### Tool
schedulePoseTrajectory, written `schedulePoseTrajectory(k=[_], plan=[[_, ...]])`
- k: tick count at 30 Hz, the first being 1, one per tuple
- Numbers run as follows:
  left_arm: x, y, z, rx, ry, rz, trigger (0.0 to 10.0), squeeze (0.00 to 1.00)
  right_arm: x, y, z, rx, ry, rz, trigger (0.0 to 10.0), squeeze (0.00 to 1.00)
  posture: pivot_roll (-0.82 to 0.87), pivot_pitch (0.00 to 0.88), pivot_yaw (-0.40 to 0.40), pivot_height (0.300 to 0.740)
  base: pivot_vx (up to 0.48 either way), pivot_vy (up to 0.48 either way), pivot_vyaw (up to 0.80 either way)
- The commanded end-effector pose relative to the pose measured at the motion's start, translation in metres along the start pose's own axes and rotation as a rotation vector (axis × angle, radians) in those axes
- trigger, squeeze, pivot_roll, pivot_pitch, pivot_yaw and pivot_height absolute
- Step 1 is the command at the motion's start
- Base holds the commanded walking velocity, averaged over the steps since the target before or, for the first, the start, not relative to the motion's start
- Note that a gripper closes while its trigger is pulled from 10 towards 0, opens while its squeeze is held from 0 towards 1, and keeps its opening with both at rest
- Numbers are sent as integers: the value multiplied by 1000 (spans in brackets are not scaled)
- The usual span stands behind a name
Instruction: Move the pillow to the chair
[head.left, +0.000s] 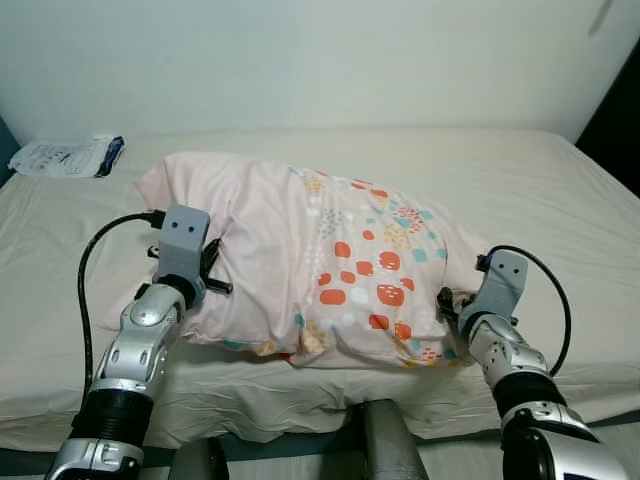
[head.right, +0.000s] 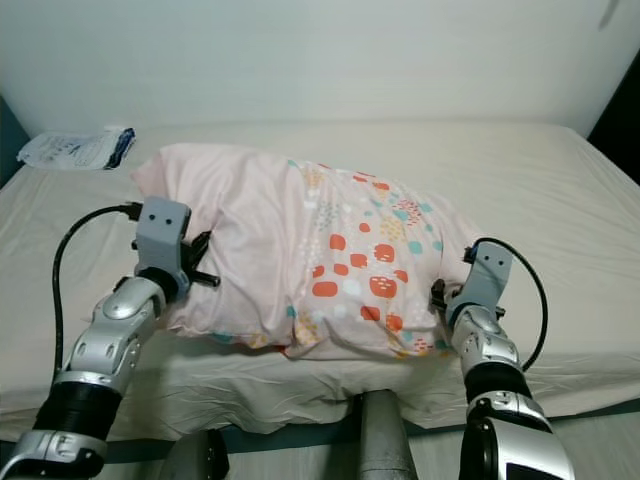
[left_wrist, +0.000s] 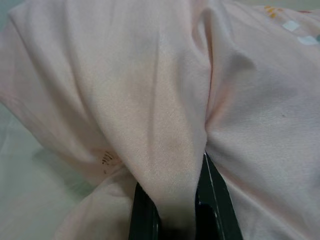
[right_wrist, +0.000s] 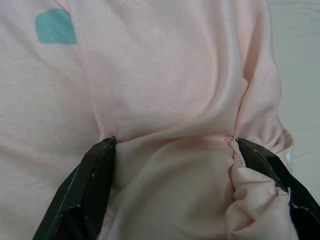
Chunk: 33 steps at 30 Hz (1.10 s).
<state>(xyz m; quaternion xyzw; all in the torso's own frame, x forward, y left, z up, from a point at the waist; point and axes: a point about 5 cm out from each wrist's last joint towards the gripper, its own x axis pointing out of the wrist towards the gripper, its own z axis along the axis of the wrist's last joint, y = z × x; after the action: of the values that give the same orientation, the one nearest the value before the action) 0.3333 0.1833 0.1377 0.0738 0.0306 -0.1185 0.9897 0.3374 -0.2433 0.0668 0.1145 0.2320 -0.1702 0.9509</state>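
Pink patterned pillow (head.left: 320, 260) lay on the bed (head.left: 560, 200) — left end effector (left_wrist: 175, 205) was clamped on a fold of its case, right end effector (right_wrist: 172, 142) spread apart, pressed into the opposite end.

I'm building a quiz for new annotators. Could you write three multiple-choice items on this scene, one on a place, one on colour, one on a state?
1. Where does the pillow lie?
A. on the bed
B. on a chair
C. on the floor

2. What is the pillow's ground colour?
A. dark blue
B. pale pink
C. green

3. How does the left gripper stand?
A. open, clear of the cloth
B. hanging idle
C. closed on a fold of the pillow

Key: 1 A, the mattress lies under it. 2 B, pink with orange and teal patches. 3 C, the left wrist view shows cloth pinched between both fingers; the right gripper presses in, fingers spread.
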Motion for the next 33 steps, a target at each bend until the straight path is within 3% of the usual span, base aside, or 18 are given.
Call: schedulePoseTrajectory(k=[1,5,6,7,11,14,16,20,23,28,33], plan=[[-2,0,1,0,-12,-37,10000,0,-1,-3,-7,-4,29,-29,10000,1000,-81,81,-22,582,0,0,0],[-4,2,1,-3,-17,-52,10000,0,-4,-11,-4,-38,3,-102,10000,1000,-82,82,-22,582,0,0,0],[-6,3,0,-2,-17,-60,10000,0,-5,-17,-6,-49,1,-165,10000,161,-80,82,-26,582,0,0,0],[-7,2,0,0,-17,-71,10000,0,-6,-26,-8,-53,-2,-240,10000,0,-78,81,-28,582,0,0,0],[-9,-1,0,-6,-23,-117,10000,0,-10,-39,-12,25,3,-377,10000,0,-76,77,-30,582,0,0,0],[-10,-2,0,-10,-23,-134,10000,0,-12,-39,-12,59,5,-391,10000,0,-76,76,-30,582,0,0,0],[-12,-6,-2,-19,-14,-182,10000,0,-13,-40,-18,134,54,-429,10000,0,-77,72,-29,582,0,0,0],[-14,-11,-4,-9,-1,-233,10000,0,-13,-40,-27,148,108,-455,10000,0,-76,69,-30,582,0,0,0],[-14,-14,-5,16,8,-251,10000,0,-12,-41,-33,97,135,-471,10000,0,-79,66,-29,582,0,0,0],[-7,-10,-6,52,11,-162,10000,0,-12,-44,-45,-26,155,-520,10000,0,-82,64,-33,582,0,0,0],[-5,-7,-4,66,1,-124,10000,0,-10,-35,-52,-113,162,-465,10000,0,-78,68,-38,582,0,0,0]])
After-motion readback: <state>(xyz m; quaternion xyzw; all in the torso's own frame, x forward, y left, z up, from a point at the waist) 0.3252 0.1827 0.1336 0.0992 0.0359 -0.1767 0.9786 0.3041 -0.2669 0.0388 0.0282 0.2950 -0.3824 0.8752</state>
